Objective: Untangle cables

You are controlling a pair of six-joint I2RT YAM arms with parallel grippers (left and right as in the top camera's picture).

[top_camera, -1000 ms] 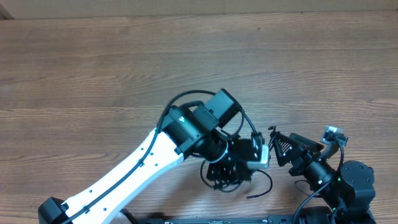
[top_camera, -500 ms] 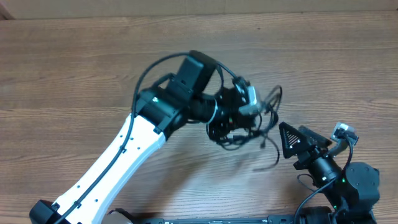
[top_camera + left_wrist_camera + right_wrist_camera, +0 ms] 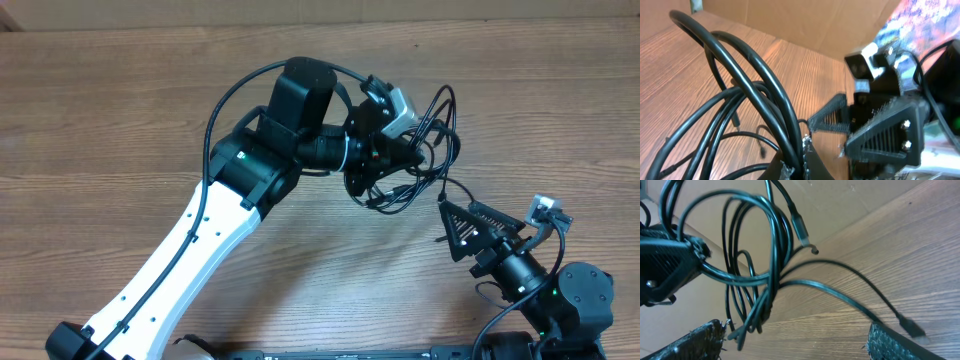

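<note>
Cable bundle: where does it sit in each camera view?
Overhead: cable bundle in the upper half, right of centre.
Left wrist: cable bundle fills the left half, close up.
Right wrist: cable bundle hangs left of centre.
Shared landmark: the right arm's ribbed fingers.

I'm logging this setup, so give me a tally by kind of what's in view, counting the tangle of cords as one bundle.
Robot arms: 2 (left arm, right arm)
Tangled cable bundle: 1 (separate cords cannot be counted)
Wooden table: 1
Total: 4
</note>
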